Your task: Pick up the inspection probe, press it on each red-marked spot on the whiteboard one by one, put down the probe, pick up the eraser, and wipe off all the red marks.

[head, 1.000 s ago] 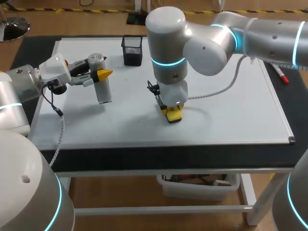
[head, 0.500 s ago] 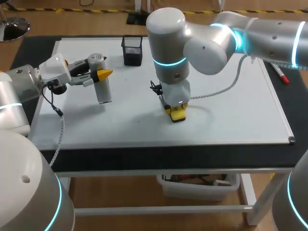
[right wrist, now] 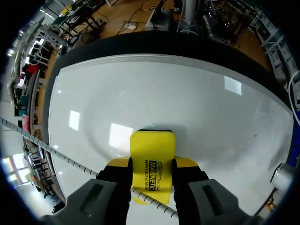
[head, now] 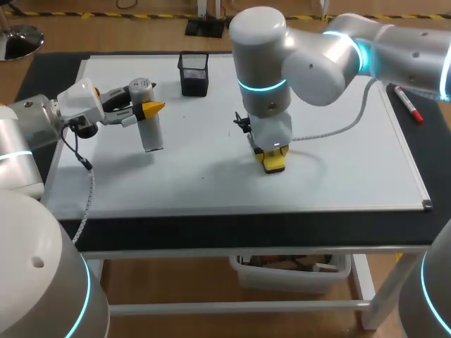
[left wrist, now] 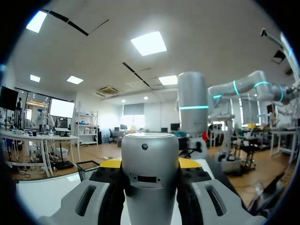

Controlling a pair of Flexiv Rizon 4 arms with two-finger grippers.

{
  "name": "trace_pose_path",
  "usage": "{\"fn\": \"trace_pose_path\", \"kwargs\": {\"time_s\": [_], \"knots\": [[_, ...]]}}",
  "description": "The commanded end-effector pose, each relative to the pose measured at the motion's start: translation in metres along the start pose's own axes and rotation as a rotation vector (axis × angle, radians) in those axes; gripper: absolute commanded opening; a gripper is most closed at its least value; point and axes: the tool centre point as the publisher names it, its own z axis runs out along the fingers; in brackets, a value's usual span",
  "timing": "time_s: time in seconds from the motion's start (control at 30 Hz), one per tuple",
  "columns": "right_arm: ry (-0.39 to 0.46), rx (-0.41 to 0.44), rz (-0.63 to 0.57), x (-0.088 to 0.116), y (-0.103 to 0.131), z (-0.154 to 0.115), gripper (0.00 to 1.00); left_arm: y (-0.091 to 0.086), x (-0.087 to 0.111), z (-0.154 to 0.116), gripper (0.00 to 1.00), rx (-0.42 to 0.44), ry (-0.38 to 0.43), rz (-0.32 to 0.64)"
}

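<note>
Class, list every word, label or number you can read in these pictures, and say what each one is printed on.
"MAGNETIC": black print on the yellow eraser, in the right wrist view.
A smaller line beneath it on the eraser: too small to read reliably.
On the inspection probe, whiteboard and red marker: no readable print.

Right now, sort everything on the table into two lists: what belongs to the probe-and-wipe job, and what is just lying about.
Job in hand:
inspection probe, held in the left pincer
yellow eraser, held in the right pincer
whiteboard, with no red marks showing

Lying about:
black mesh pen holder
red marker, near the whiteboard's right edge
</note>
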Motion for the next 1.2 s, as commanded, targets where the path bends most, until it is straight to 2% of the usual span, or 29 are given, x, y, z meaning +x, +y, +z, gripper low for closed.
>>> {"fn": "trace_pose_path", "kwargs": {"time_s": [0.03, 0.23, 0.63, 0.83, 1.2], "knots": [[-0.005, 0.002, 0.006, 0.012, -0.001, 0.001, 0.00, -0.001, 0.000, 0.000, 0.00, 0.001, 0.001, -0.001], [-0.013, -0.004, 0.044, 0.028, -0.006, -0.005, 0.00, -0.001, 0.000, 0.000, 0.00, 0.001, 0.001, -0.001], [-0.022, -0.015, 0.062, 0.070, -0.025, -0.033, 0.00, -0.001, 0.000, 0.000, 0.00, 0.001, 0.001, -0.001], [-0.036, -0.006, 0.090, 0.080, -0.033, -0.041, 0.00, -0.001, 0.000, 0.000, 0.00, 0.001, 0.001, -0.001], [-0.036, -0.006, 0.090, 0.080, -0.033, -0.041, 0.00, -0.001, 0.000, 0.000, 0.00, 0.001, 0.001, -0.001]]}}
